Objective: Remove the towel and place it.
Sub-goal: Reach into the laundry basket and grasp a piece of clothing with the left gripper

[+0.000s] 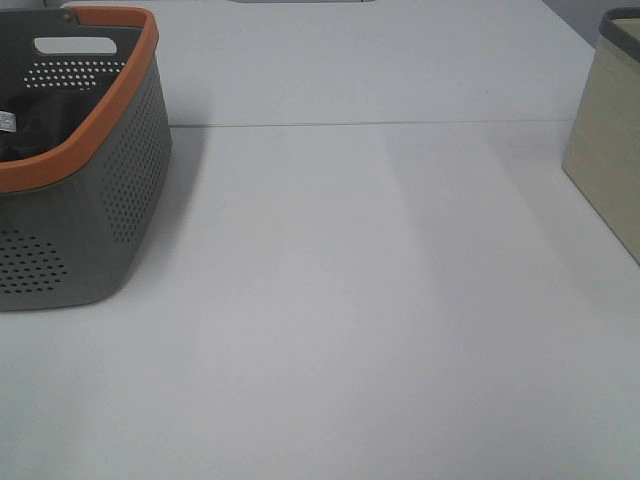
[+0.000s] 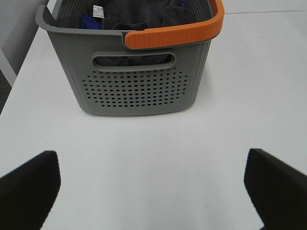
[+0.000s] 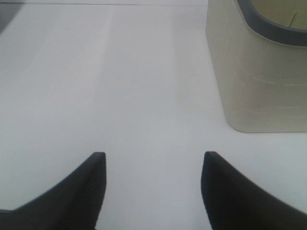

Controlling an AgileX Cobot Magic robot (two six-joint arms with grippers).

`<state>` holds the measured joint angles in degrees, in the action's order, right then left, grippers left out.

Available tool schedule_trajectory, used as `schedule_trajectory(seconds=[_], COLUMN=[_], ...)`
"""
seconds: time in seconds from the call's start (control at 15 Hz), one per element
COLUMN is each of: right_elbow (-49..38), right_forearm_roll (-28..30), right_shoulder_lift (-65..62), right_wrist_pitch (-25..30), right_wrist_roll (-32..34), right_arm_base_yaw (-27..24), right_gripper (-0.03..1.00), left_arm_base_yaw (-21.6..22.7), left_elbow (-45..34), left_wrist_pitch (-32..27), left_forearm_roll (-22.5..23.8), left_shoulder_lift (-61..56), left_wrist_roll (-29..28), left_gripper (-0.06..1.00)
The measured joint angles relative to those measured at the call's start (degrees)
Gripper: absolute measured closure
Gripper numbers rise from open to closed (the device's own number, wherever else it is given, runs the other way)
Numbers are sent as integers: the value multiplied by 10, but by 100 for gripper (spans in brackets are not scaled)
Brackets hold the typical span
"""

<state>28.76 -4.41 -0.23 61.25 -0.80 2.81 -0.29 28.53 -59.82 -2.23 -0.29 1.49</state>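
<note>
The dark towel (image 2: 136, 13) lies crumpled inside the grey basket (image 2: 139, 81) with the orange rim; its small white tag (image 2: 98, 11) shows at one corner. In the high view only a dark patch of the towel (image 1: 35, 125) shows inside the basket (image 1: 100, 200) at the far left. My left gripper (image 2: 152, 184) stands open over bare table, a little short of the basket's handle side. My right gripper (image 3: 152, 184) is open too, empty, beside the beige bin (image 3: 259, 76). Neither gripper shows in the high view.
A bright blue cloth (image 2: 87, 21) peeks out beside the towel in the basket. The beige bin (image 1: 610, 150) with a dark rim stands at the table's right edge. A seam (image 1: 380, 124) crosses the white tabletop.
</note>
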Motion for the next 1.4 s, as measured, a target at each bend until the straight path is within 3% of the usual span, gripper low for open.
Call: schedule_trajectory(seconds=[0.67,1.4], right_elbow=[0,0], right_forearm_roll=[4,4], right_shoulder_lift=[0,0], right_wrist_pitch=[0,0], right_wrist_roll=[0,0], right_arm_base_yaw=[0,0], right_gripper=[45,45], left_arm_base_yaw=[0,0], left_elbow=[0,0], left_wrist_pitch=[0,0], left_forearm_roll=[-29,-30], left_shoulder_lift=[0,0], left_wrist_roll=[0,0], left_gripper=[-4,-4])
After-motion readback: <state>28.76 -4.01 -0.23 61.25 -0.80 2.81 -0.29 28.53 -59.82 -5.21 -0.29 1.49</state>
